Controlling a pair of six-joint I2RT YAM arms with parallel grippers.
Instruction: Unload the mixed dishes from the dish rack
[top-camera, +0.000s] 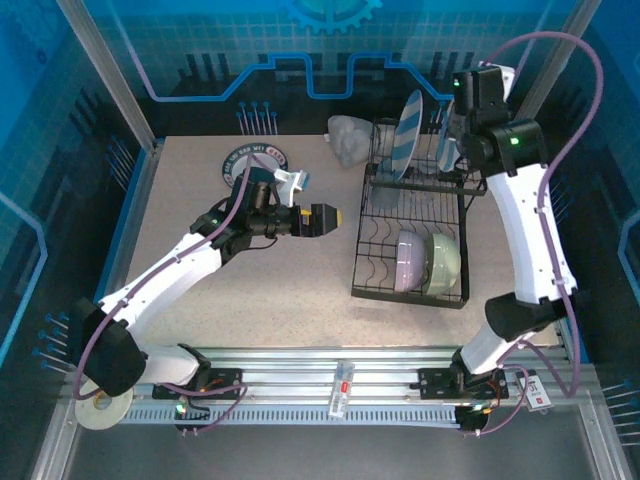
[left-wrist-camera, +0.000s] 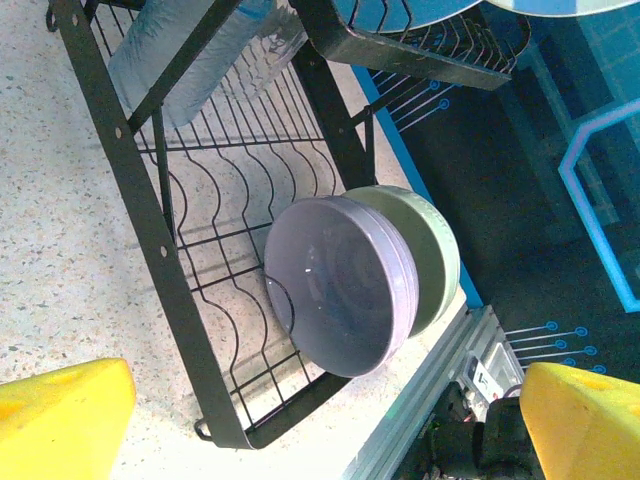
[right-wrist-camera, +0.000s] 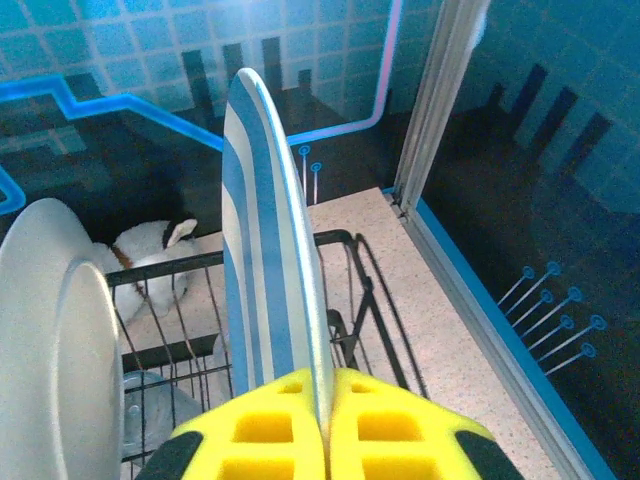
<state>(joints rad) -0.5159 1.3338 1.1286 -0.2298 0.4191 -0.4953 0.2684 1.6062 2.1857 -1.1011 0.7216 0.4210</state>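
The black wire dish rack (top-camera: 410, 290) stands right of centre on the table. My right gripper (top-camera: 458, 125) is above its upper tier, and the yellow pads (right-wrist-camera: 385, 430) are shut on the rim of an upright blue-and-white striped plate (right-wrist-camera: 265, 260). A second striped plate (right-wrist-camera: 55, 340) stands left of it in the rack. On the lower tier a lavender bowl (left-wrist-camera: 335, 285) stands on edge with a pale green bowl (left-wrist-camera: 435, 250) nested behind it. A clear cup (left-wrist-camera: 190, 60) lies further up in the rack. My left gripper (top-camera: 338, 216) hangs open, left of the rack and facing the bowls, holding nothing.
A crumpled white object (top-camera: 348, 140) lies behind the rack's left corner. A round printed logo (top-camera: 255, 163) marks the table at the back left. The aluminium rail (top-camera: 300, 370) with the arm bases runs along the front, and a tape roll (top-camera: 100, 408) sits at its left end. Enclosure walls stand close behind and right of the rack.
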